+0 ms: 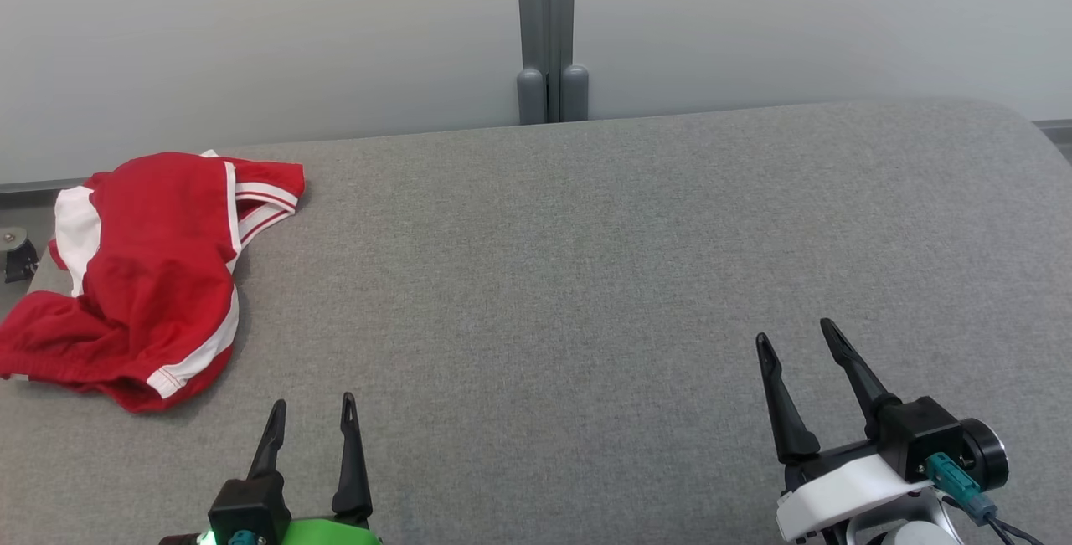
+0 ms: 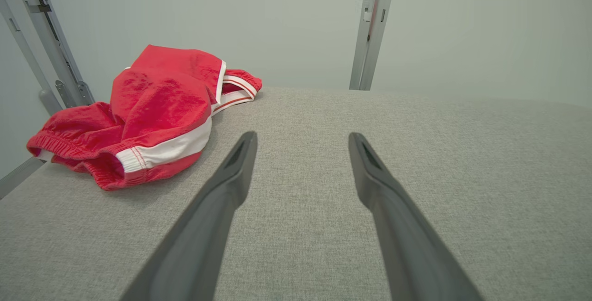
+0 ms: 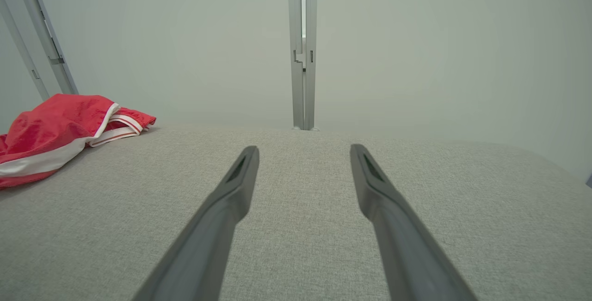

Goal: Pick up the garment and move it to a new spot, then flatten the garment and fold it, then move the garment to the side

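The crumpled red garment with white stripes (image 1: pixel 142 277) lay bunched at the far left edge of the grey fabric-covered surface (image 1: pixel 586 277), apart from the left hand (image 1: pixel 313 400) and the right hand (image 1: pixel 795 331), both spread wide and holding nothing.

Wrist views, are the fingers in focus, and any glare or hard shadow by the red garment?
Left wrist view: the left gripper's dark fingers blur toward the bottom edge; the crumpled red and white garment is sharp. Right wrist view: the right gripper blurs likewise; the grey side post leans, wide-angle. Head view: even light, no glare, a faint soft shadow beside the garment.
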`<state>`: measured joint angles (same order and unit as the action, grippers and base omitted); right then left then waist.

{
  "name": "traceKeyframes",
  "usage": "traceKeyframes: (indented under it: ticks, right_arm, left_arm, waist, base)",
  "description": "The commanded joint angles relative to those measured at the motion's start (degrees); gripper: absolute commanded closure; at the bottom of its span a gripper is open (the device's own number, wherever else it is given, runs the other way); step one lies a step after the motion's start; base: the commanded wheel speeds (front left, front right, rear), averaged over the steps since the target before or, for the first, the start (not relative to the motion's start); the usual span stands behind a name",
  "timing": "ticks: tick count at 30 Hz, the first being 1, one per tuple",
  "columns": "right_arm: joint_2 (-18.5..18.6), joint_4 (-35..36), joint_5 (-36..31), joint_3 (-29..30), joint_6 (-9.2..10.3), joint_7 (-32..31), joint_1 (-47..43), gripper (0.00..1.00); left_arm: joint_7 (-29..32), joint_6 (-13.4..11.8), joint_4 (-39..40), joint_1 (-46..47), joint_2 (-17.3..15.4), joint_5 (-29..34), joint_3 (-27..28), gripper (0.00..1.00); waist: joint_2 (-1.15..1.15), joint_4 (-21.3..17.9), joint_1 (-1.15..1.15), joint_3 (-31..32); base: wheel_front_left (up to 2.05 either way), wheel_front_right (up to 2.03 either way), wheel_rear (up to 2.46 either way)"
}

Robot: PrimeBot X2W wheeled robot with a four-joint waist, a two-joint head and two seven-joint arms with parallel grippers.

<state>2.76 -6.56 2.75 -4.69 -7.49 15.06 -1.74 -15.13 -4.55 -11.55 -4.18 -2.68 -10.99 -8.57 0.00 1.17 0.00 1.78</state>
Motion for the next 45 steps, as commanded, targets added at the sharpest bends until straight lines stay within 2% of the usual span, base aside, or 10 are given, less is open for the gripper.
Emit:
traceKeyframes:
  ticks: [1, 22, 28, 38, 45]
  right_arm:
    - [0.2, 0.0, 0.1, 0.1, 0.0, 0.2, -0.3, 0.0]
    - [0.2, -0.2, 1.0, 0.5, 0.0, 0.2, -0.3, 0.0]
    - [0.2, 0.1, 1.2, 0.4, 0.0, 0.2, -0.6, 0.0]
    - [0.2, 0.3, 1.5, 0.2, 0.01, 0.2, -0.1, 0.0]
    - [0.2, 0.1, 1.7, -0.1, 0.01, 0.2, 0.4, 0.0]
  left_arm:
    - [0.0, -0.1, -0.2, -0.2, -0.4, -0.5, 0.2, 0.0]
    - [0.0, 0.2, -0.5, 0.5, -0.4, -0.6, 0.4, 0.0]
    - [0.0, 0.1, -0.4, 0.8, -0.4, 0.0, 1.0, 0.0]
    - [0.0, 0.3, 0.0, 1.0, -0.4, 0.4, 2.9, 0.0]
    - [0.0, 0.5, 0.2, 0.9, -0.3, 0.4, 3.7, 0.0]
  waist:
    - [0.0, 0.0, 0.0, 0.0]
    - [0.0, 1.1, 0.0, -0.2]
    - [0.0, 4.6, 0.0, -0.3]
    - [0.0, 14.4, 0.0, -0.8]
    - [0.0, 18.4, 0.0, -1.0]
  base:
    - [0.0, 0.0, 0.0]
    - [0.0, 0.0, 0.0]
    - [0.0, 0.0, 0.0]
    - [0.0, 0.0, 0.0]
    - [0.0, 0.0, 0.0]
